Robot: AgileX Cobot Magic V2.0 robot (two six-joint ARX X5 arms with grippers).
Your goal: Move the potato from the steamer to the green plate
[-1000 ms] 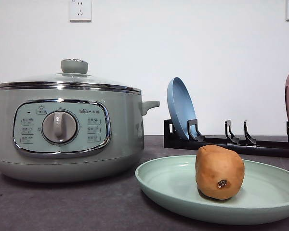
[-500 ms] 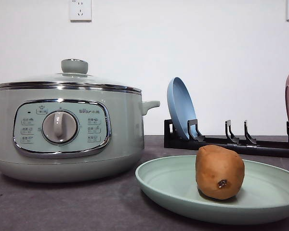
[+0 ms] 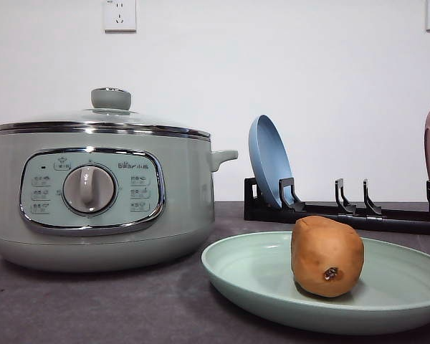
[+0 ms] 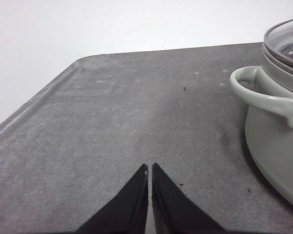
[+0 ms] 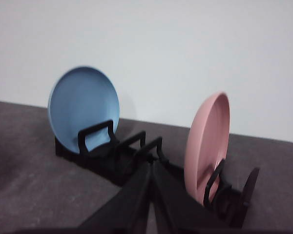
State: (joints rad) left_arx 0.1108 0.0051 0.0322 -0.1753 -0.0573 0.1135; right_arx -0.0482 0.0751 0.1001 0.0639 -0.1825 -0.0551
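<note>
The orange-brown potato (image 3: 327, 256) rests on the pale green plate (image 3: 258, 276) at the front right of the table. The sage-green steamer (image 3: 100, 197) stands to the left with its glass lid on; its side handle and lid rim (image 4: 276, 97) appear in the left wrist view. My left gripper (image 4: 150, 168) is shut with nothing in it, over bare grey table beside the steamer. My right gripper (image 5: 152, 165) is shut too, empty, in front of the dish rack.
A black dish rack (image 3: 344, 209) stands behind the green plate, holding a blue plate (image 3: 269, 161) upright and a pink plate (image 5: 207, 146) at its right end. The table's rounded corner (image 4: 80, 63) lies beyond the left gripper.
</note>
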